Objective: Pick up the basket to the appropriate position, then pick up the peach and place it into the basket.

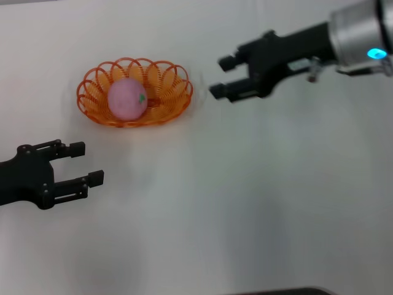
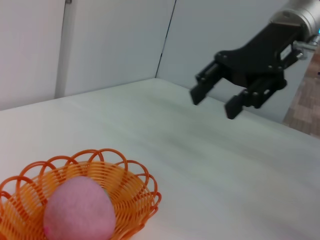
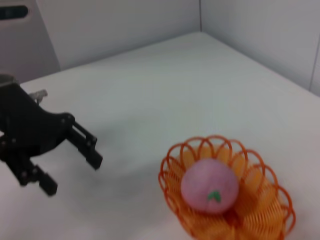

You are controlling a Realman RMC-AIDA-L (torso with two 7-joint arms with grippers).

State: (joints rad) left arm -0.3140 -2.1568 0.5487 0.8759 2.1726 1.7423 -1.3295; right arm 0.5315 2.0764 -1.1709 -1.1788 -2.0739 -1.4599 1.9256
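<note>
Spreading under everything, the white bench (image 1: pixel 258 209) is carrying the whole scene and lying closest to the head camera along its near edge. Next in size, the basket (image 1: pixel 164 98) is sitting flat on the bench, well ahead of the left tool (image 1: pixel 86 163) and off to the inner side of the right tool (image 1: pixel 221 76). Both tools are hanging with their fingers spread wide and gripping nothing; neither is touching the basket. The right tool is hovering above the bench near the basket's rim, while the left one is waiting lower and nearer the robot's body, well apart from it. Smallest of all, the peach (image 1: pixel 126 98) is already resting inside the basket, leaning toward the half farther from the right tool, its green stem mark facing sideways, toward that tool.

Judging by this, the placing looks finished, and what remains is clearing away. To do that well, the right tool should be lifting up and drawing back along its own line, keeping its open fingers clear of the scalloped rim so the light wire basket is not nudged.
</note>
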